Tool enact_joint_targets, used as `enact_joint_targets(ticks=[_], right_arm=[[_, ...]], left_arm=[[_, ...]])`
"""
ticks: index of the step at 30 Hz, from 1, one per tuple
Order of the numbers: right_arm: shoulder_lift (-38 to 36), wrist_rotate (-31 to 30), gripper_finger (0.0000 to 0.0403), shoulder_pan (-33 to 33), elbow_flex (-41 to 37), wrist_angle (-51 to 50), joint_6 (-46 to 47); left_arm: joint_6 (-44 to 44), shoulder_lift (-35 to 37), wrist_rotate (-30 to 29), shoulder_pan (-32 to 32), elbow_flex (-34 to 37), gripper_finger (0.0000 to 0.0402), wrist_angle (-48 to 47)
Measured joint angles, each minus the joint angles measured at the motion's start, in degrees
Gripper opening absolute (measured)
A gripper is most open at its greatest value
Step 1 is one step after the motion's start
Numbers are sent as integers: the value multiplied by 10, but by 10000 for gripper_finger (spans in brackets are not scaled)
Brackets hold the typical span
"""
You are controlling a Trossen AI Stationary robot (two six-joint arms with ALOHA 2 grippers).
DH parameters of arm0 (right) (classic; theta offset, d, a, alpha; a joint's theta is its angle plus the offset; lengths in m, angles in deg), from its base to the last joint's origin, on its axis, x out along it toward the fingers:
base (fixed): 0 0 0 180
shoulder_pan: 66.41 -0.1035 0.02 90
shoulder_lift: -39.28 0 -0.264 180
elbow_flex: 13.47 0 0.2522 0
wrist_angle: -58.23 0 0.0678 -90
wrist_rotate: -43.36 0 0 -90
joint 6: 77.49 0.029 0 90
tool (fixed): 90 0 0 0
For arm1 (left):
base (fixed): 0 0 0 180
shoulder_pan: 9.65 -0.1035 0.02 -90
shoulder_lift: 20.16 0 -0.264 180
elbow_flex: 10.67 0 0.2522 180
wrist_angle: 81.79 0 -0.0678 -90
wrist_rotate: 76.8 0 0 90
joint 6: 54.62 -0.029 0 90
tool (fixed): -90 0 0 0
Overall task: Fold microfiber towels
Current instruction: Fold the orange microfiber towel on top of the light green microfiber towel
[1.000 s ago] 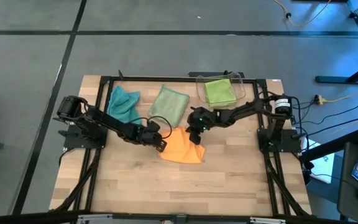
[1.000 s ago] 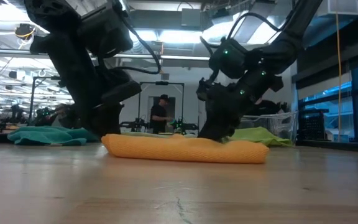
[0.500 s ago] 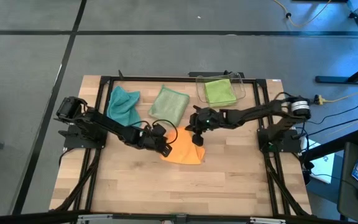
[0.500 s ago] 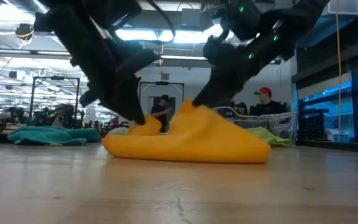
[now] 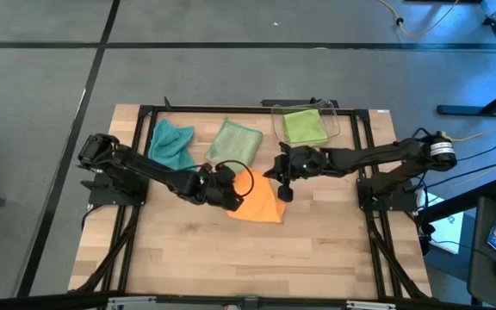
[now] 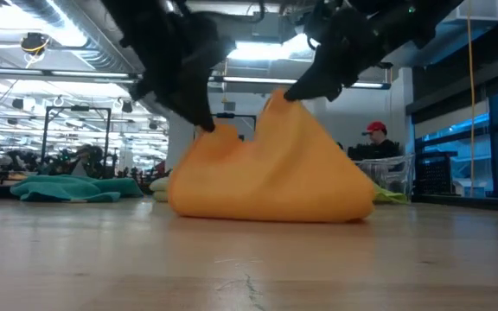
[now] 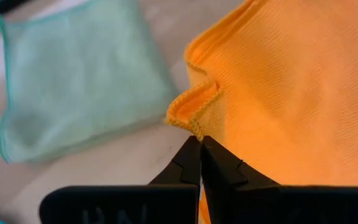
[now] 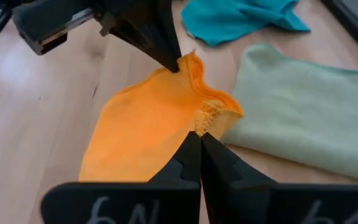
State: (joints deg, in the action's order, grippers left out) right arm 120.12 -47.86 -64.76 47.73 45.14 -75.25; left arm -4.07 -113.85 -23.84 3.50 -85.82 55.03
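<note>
Near the table's middle, the left pincer and right pincer each pinch a corner of the orange towel, lifting its far edge while its near edge rests flat.

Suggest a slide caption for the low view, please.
Both grippers, left and right, pinch corners of the orange towel, lifting it into a tent.

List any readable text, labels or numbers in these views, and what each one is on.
None can be read with confidence.
White marks on the right gripper body at the edge of its wrist view: cut off, unreadable.
Orange towel, teal towel, sage towel, lime towel: no tags or print visible.
</note>
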Motion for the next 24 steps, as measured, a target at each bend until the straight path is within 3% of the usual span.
enact_joint_targets(ticks=[10, 19, 24], right_arm=[[-67, -37, 0, 0, 38, -78, -44], [-76, -60, 0, 0, 155, -206, -97], [-76, -102, 0, -6, 224, -286, -105]], left_arm=[[-17, 0, -58, 0, -103, 0, -147], [-64, 0, -108, 0, -206, 0, -221], [-110, 0, -118, 0, -262, 0, -243]])
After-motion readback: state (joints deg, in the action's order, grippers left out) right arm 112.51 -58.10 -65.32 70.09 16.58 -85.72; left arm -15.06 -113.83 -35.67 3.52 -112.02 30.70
